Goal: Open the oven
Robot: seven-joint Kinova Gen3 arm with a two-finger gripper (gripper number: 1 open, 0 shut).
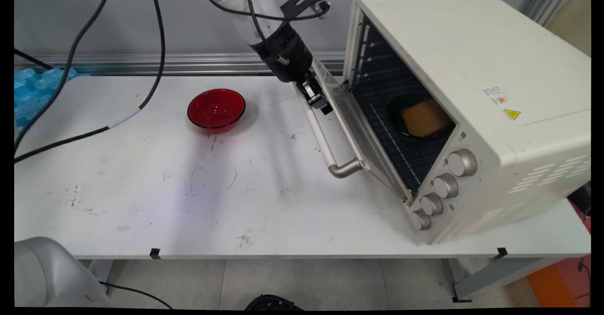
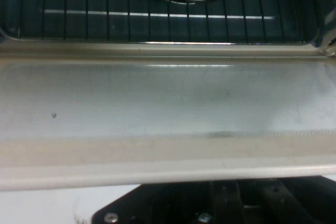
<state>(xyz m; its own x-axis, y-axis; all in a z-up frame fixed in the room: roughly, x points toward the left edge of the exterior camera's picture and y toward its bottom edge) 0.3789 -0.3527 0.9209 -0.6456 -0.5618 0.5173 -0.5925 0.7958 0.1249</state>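
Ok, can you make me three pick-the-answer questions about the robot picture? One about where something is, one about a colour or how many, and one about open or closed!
1. Where is the yellow slab on its dark round plate?
A. On the wire rack inside the cream toaster oven
B. In the bowl
C. On the floor

2. How many round knobs does the oven's front have?
A. Two
B. Four
C. Six

3. How is the oven's glass door?
A. Shut
B. Missing
C. Hanging partly open

Answers:
1 A: the plate sits on the rack behind the open door.
2 B: four knobs run in a row.
3 C: the door tilts outward, with the black gripper at its handle. The shiny red bowl stands empty on the white table.
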